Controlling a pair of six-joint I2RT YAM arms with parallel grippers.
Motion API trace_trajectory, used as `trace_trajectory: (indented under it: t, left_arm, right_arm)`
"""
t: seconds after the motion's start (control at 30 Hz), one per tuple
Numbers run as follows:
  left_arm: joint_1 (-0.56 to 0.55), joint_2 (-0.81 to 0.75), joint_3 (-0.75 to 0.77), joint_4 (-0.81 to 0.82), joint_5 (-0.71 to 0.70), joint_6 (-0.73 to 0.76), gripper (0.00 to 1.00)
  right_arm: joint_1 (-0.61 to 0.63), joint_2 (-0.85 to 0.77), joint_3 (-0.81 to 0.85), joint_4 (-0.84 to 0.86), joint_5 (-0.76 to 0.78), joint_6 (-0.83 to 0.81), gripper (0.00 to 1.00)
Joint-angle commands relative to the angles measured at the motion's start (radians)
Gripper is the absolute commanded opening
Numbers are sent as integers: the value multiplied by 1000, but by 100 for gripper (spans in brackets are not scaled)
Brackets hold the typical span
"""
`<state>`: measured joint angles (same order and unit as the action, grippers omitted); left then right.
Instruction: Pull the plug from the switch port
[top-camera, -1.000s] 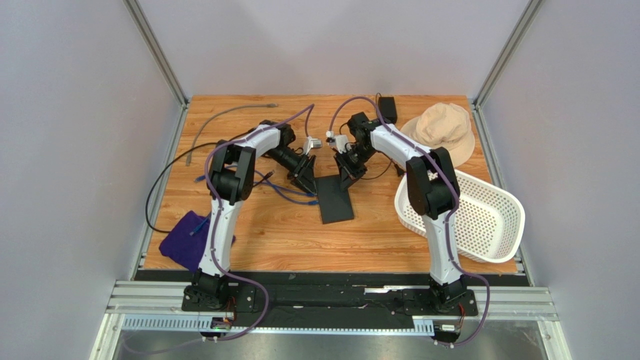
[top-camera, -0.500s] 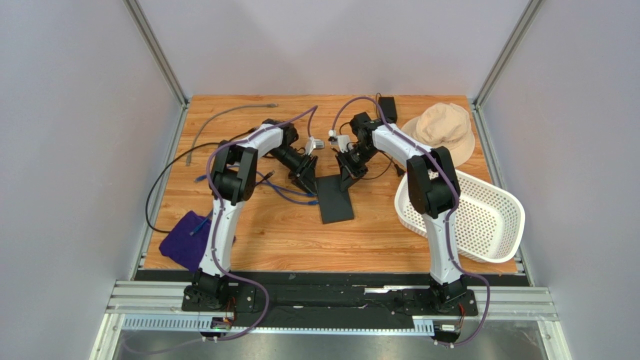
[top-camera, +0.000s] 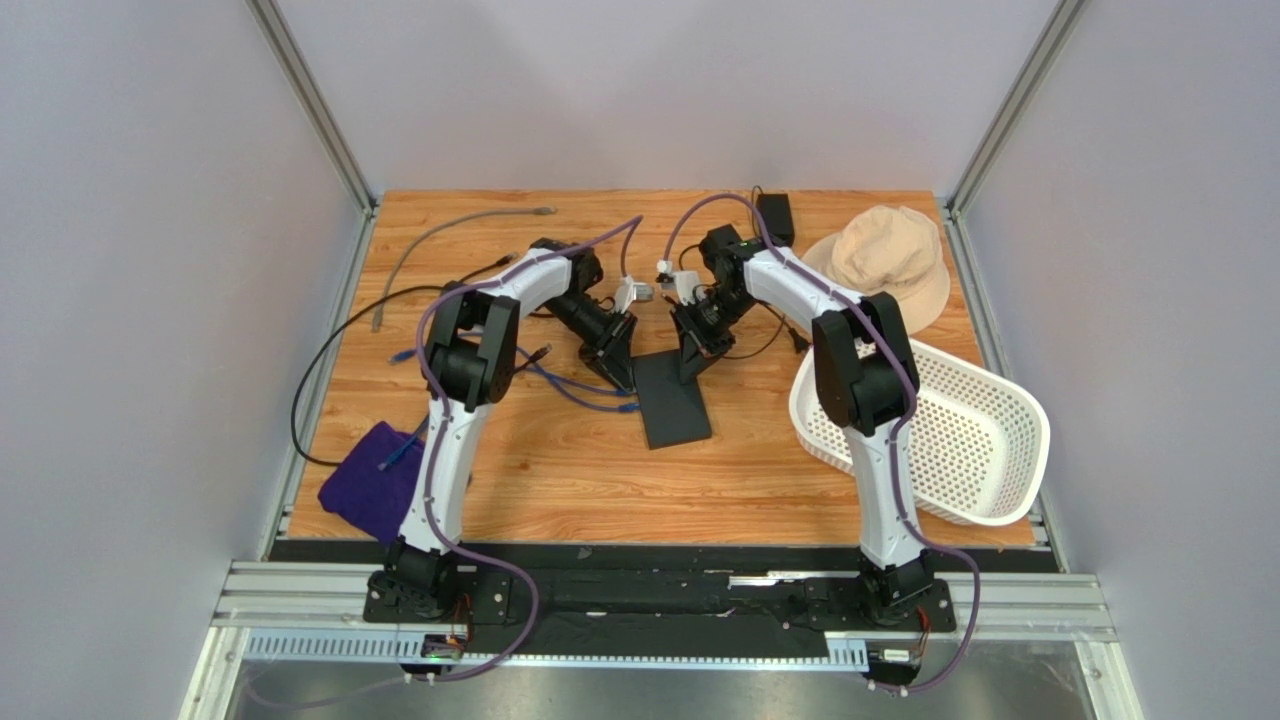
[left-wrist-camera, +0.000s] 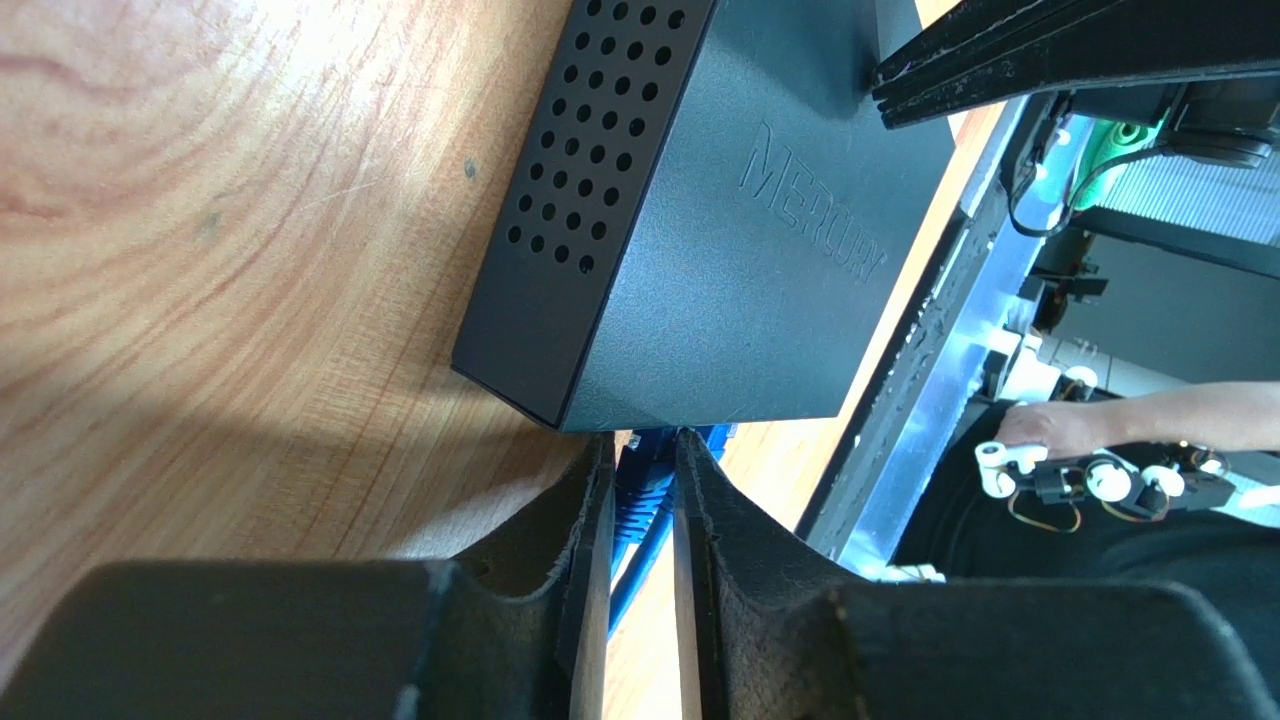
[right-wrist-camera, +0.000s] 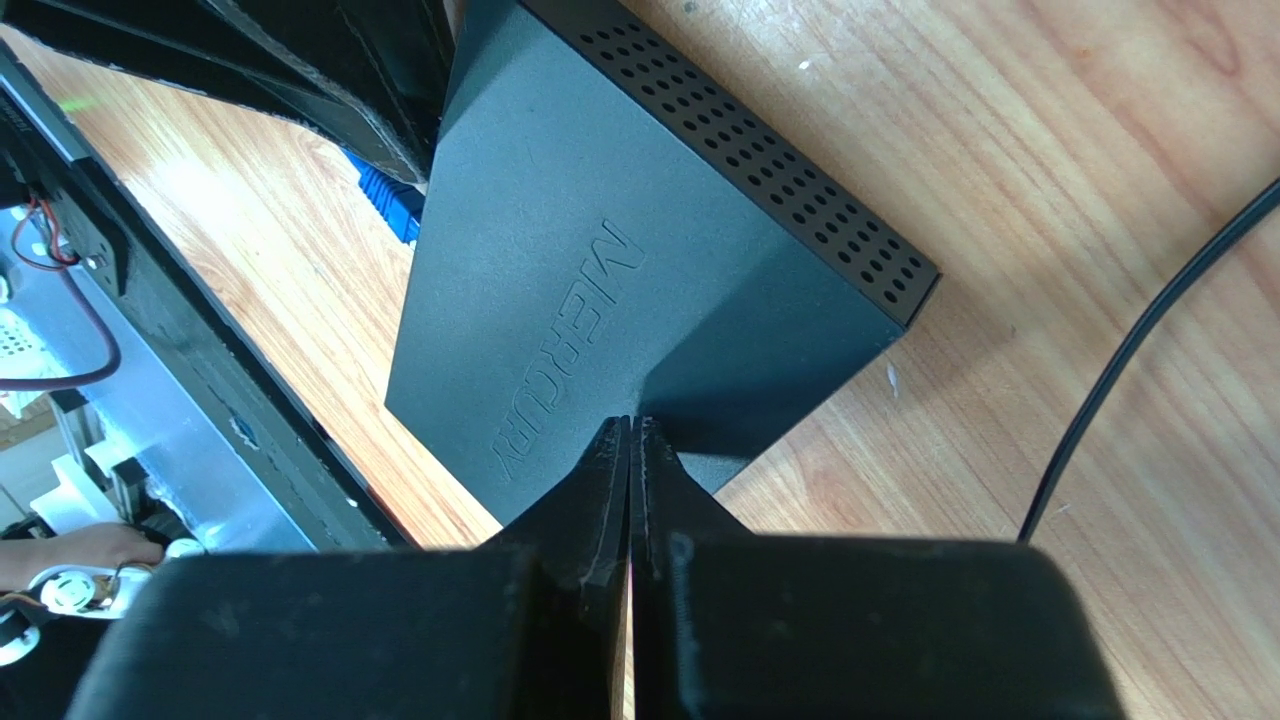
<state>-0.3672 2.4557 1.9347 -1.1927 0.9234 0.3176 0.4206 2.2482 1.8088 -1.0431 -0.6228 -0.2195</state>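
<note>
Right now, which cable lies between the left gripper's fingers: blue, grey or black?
The blue cable, meeting the switch; the grey cable and black cable lie off to the left.

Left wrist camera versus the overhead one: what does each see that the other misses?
Only the left wrist view: the blue plug between the fingers of the left gripper at the end of the switch, plus its vent holes and lettering. Only the overhead view: the hat, white basket and purple cloth. Both: the black switch on the wooden table.

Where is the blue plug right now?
In the left wrist view, the blue plug sits between the fingers of the left end effector, right at the narrow side of the switch.
</note>
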Motion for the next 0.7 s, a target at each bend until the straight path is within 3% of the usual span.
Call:
trace_trajectory:
  t: [0.0,0.2,0.67]
  left_arm:
    - [-27,14,29,4,-15,-18,0]
    - [-21,25,52,-33,-35,-26,0]
    - [17,63,87,-192,113,104,0]
  right_arm:
    - [-2,56,1,31,74,-14,0]
    - [-2,53,1,32,78,-14,0]
    - [-3,51,-6,31,92,-17,0]
